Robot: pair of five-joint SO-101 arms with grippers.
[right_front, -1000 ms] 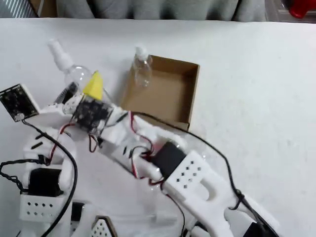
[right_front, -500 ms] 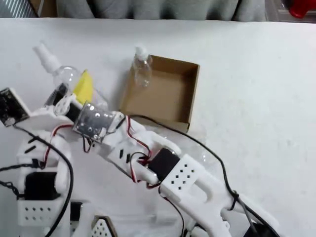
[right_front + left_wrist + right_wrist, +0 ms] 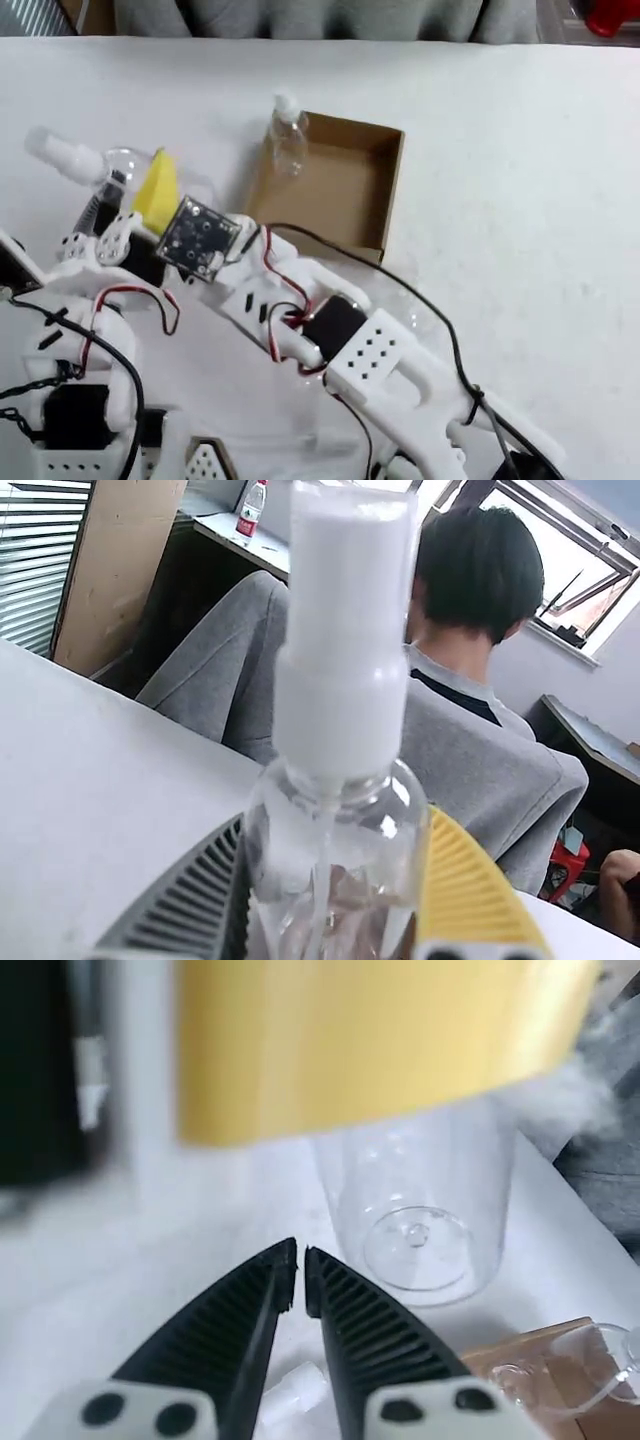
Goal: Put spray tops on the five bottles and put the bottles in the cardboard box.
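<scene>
The left hand (image 3: 330, 920) is clamped on a clear plastic bottle (image 3: 335, 825) that carries a white spray top (image 3: 345, 630). The bottle's shoulder is pinched between a grey ribbed finger (image 3: 190, 900) and a yellow finger (image 3: 470, 890). In the high view this bottle is at the left side of the white tabletop (image 3: 520, 150), tilted so that the spray top points toward the far left and the base faces the right arm. The right hand (image 3: 301, 1260) is clenched on nothing, its black ribbed fingers (image 3: 240, 1330) pressed almost together, near the round base of the held bottle. A brown cardboard box (image 3: 340, 195) lies open near the middle of the tabletop, to the right of the held bottle and apart from it. A second clear bottle (image 3: 286, 140), also fitted with a white top, stands upright at the box's far-left corner. I cannot tell whether it stands inside the box or just against its wall.
</scene>
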